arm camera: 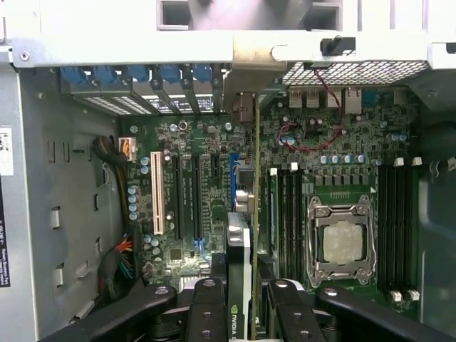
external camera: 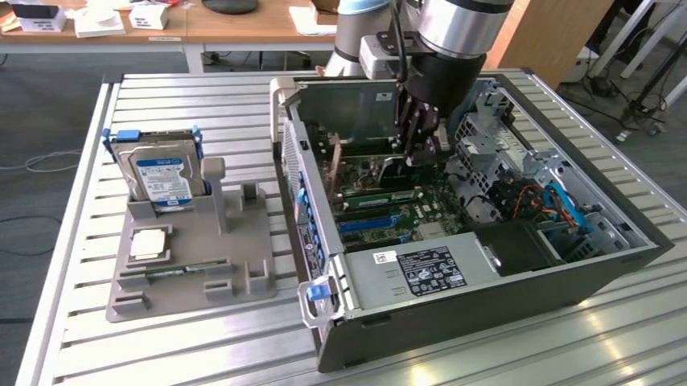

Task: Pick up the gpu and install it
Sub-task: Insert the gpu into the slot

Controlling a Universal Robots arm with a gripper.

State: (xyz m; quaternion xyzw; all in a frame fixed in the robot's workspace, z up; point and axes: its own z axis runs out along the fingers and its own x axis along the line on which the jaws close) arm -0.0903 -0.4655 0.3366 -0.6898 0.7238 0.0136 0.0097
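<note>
**Operator:** Which step is in hand?

**Technician:** Installation. Pick-up appears complete. The pincer (arm camera: 242,303) is clenched on the gpu (arm camera: 239,256), with its fingers (arm camera: 206,306) bearing on the two faces of the card.

**Operator:** Where is the gpu?

**Technician:** Inside the open case (external camera: 483,305). The case lies on its side on the desk (external camera: 215,354), toward the desk edge at the exterior view's right. The card stands on edge over the motherboard (arm camera: 342,142), between the black expansion slots (arm camera: 187,199) and the processor socket (arm camera: 342,242). It is close alongside the blue slot (arm camera: 233,167). I cannot tell whether its lower edge already touches a slot.

**Operator:** What else is on the desk?

**Technician:** A grey holder (external camera: 183,273) sits near the opposite desk edge, well apart from the arm. It carries the hard drive (external camera: 163,173).

**Operator:** What does the next move call for?

**Technician:** This is a judgement. Keep the contact edge parallel to the slot and square above it. Keep the bracket end toward the rear openings of the case. Apply pressure straight down, without tilt. A skewed card would likely bind or seat at one end only.
</note>
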